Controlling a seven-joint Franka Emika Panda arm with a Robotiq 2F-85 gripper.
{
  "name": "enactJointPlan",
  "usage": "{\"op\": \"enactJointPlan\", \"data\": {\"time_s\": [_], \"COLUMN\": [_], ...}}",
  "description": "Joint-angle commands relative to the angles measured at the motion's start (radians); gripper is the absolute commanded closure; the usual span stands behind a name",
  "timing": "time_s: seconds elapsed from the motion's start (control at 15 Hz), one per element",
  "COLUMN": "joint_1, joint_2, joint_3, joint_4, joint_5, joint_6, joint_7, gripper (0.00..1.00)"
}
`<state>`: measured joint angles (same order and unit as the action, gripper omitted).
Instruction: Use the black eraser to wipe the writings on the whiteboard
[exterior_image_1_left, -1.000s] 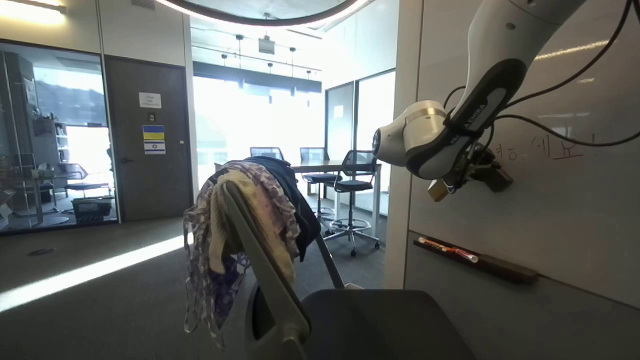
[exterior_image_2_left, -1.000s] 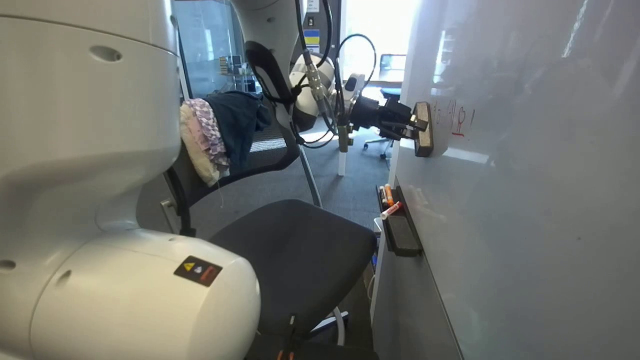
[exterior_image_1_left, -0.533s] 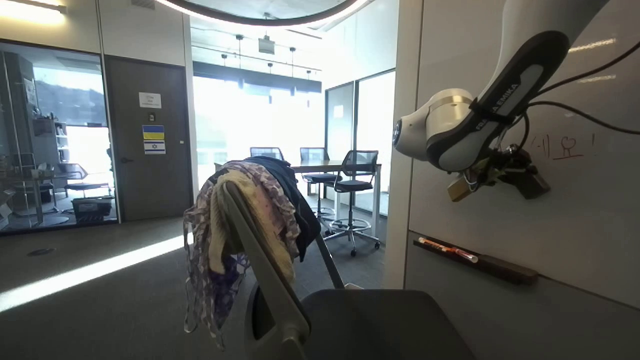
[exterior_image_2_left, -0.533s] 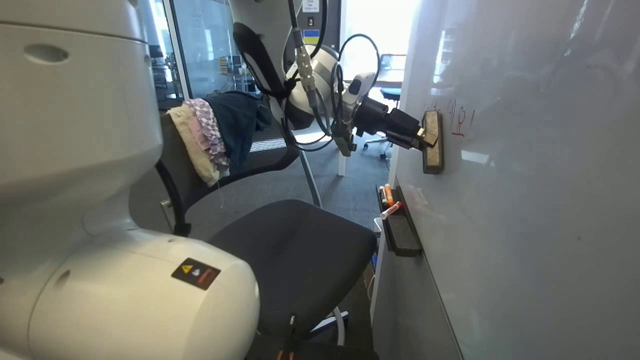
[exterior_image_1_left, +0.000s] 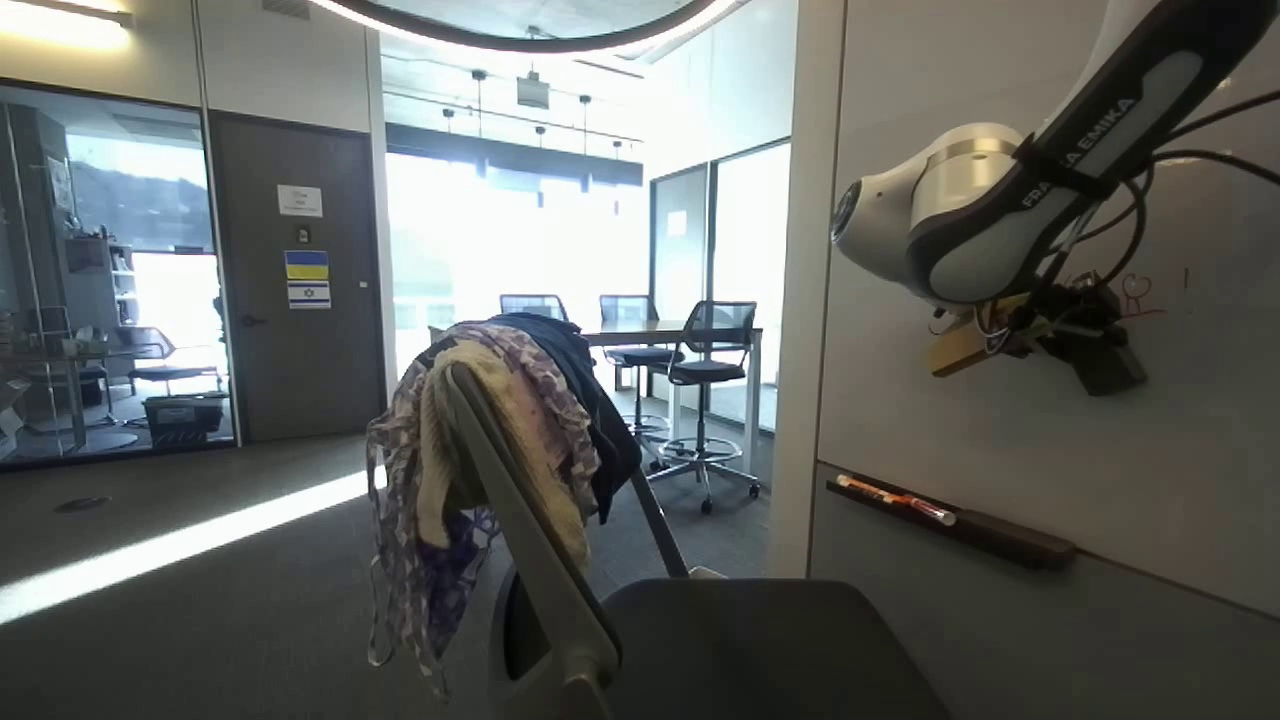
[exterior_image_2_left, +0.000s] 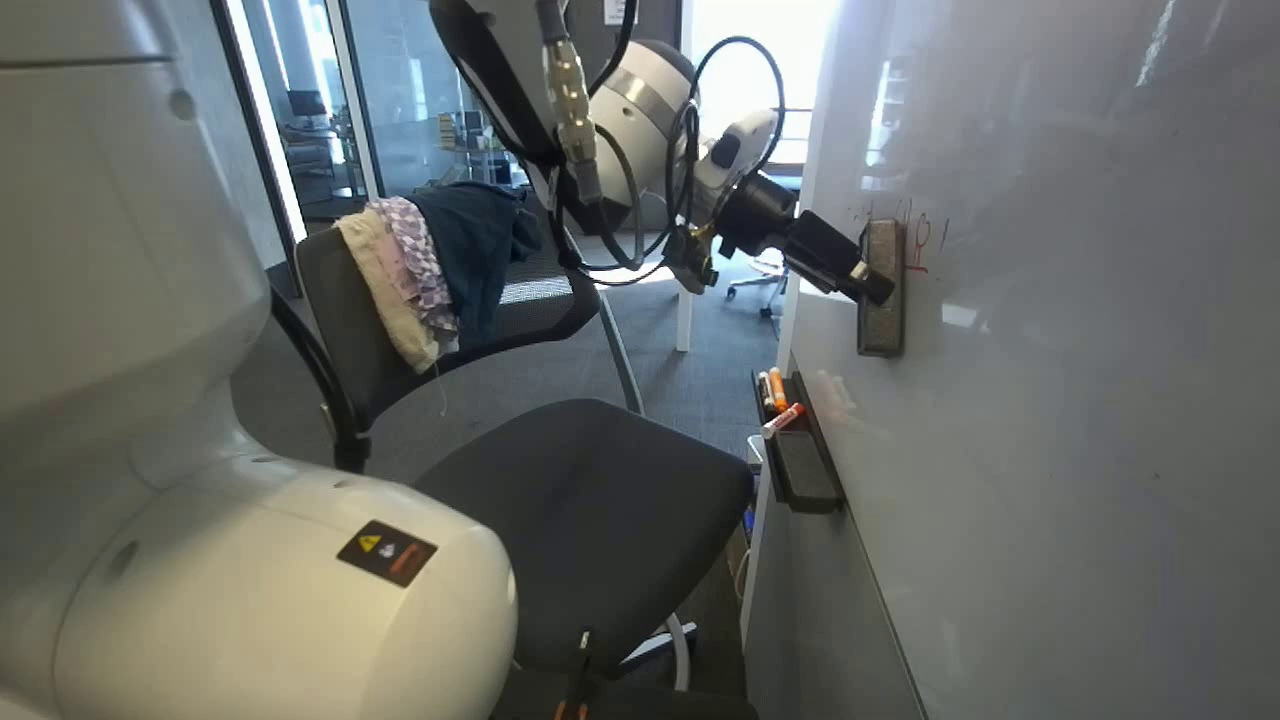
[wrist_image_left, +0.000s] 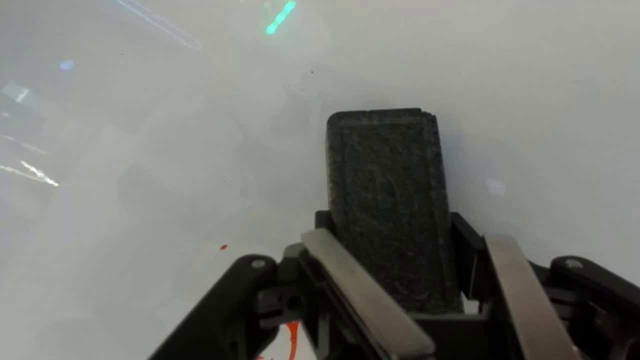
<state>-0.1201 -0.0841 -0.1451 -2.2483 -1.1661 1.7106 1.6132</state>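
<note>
The black eraser (exterior_image_2_left: 884, 325) is held in my gripper (exterior_image_2_left: 872, 285) flat against the whiteboard (exterior_image_2_left: 1060, 450); the contact itself is hard to see. In the wrist view my gripper (wrist_image_left: 392, 222) is shut on the eraser (wrist_image_left: 387, 175), fingers on both its long sides. The red writings (exterior_image_2_left: 922, 242) stand just right of the eraser, with faint strokes above it and part hidden behind it. In an exterior view my gripper (exterior_image_1_left: 1090, 325) partly covers the writings (exterior_image_1_left: 1138, 290). In the wrist view a red stroke of the writings (wrist_image_left: 293, 340) shows below the left finger.
A dark tray (exterior_image_2_left: 812, 480) with markers (exterior_image_2_left: 779, 388) sticks out from the whiteboard's lower edge, below the gripper. A chair (exterior_image_2_left: 590, 490) with clothes (exterior_image_2_left: 465, 260) over its back stands beside the board. Cables (exterior_image_2_left: 690, 130) loop around the wrist.
My gripper has slid along the whiteboard with the eraser, rightward in an exterior view, to the edge of the larger red mark. Left strokes are now covered or fainter.
</note>
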Motion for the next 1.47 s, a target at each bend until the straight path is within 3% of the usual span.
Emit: {"op": "enactJointPlan", "data": {"time_s": [0.0, 0.67, 0.8, 1.4], "joint_1": [-0.043, -0.062, -0.063, -0.097], "joint_2": [-0.107, -0.192, -0.135, -0.307], "joint_3": [-0.038, -0.063, -0.068, -0.107], "joint_4": [-0.055, -0.116, -0.064, -0.262], "joint_5": [-0.109, -0.175, -0.158, -0.123], "joint_6": [0.138, 0.236, 0.249, 0.247], "joint_7": [-0.009, 0.01, 0.012, 0.033], "gripper": [0.69, 0.69, 0.69, 0.69]}}
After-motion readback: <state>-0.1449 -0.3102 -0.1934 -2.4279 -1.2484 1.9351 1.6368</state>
